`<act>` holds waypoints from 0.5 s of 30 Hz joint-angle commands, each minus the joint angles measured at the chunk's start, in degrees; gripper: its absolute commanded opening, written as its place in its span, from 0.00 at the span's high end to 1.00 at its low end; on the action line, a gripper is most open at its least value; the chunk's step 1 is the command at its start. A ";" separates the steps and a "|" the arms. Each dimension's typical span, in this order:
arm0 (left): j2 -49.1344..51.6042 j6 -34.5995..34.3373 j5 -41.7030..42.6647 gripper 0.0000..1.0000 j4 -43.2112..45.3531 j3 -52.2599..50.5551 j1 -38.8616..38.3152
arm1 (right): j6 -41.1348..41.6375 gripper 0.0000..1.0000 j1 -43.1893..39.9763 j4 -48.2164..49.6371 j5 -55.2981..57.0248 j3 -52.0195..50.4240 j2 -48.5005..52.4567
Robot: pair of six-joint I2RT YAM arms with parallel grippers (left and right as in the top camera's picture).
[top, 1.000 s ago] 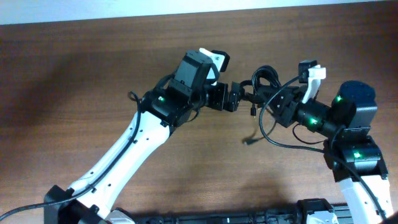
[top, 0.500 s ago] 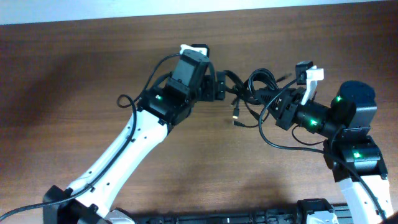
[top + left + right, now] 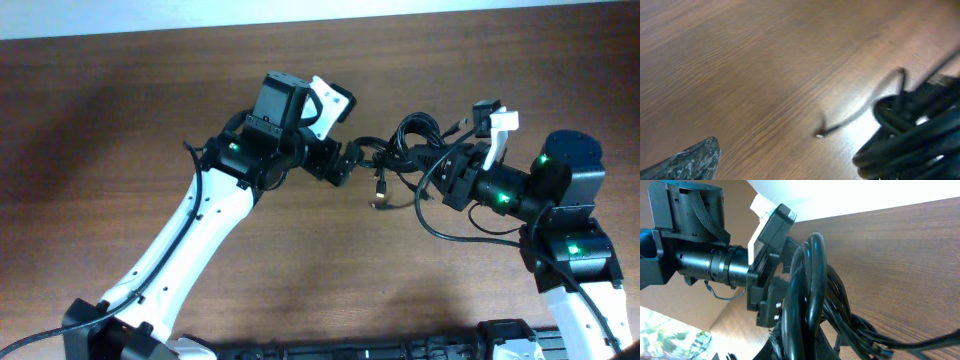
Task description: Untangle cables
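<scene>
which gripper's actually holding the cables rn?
The right gripper: shut on the cables. The left gripper stands wide open beside them.

The cables [image 3: 912, 132] are blurred and cut off at the left wrist view's lower right corner.

Thin black cables [image 3: 413, 150]: several cords looped into one tangled bundle over the bench [image 3: 120, 120], right of centre; one loose end with small plug [image 3: 380, 187] hangs leftward.

Left arm [image 3: 188, 250] and right arm [image 3: 590, 300]: white shells, black joint housings, glowing green lights, white camera brackets, thin black wiring.
</scene>
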 commanded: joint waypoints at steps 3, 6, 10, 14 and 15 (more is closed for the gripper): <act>-0.28 5.14 9.38 0.01 0.81 0.59 0.46 | 0.28 0.96 0.00 0.59 -2.38 1.09 -0.76; -0.28 5.14 11.67 0.50 2.84 0.59 0.46 | 0.26 0.96 0.00 0.59 -2.38 1.09 -0.76; -0.28 5.11 12.68 1.00 3.96 0.59 0.46 | 0.26 0.96 0.00 0.57 -2.38 1.09 -0.76; -0.28 5.05 12.22 1.00 3.96 0.59 0.48 | 0.28 0.96 0.00 0.59 -2.36 1.07 -0.76; -0.28 5.03 11.93 1.00 3.96 0.59 0.48 | 0.26 0.96 0.00 0.59 -2.36 1.07 -0.76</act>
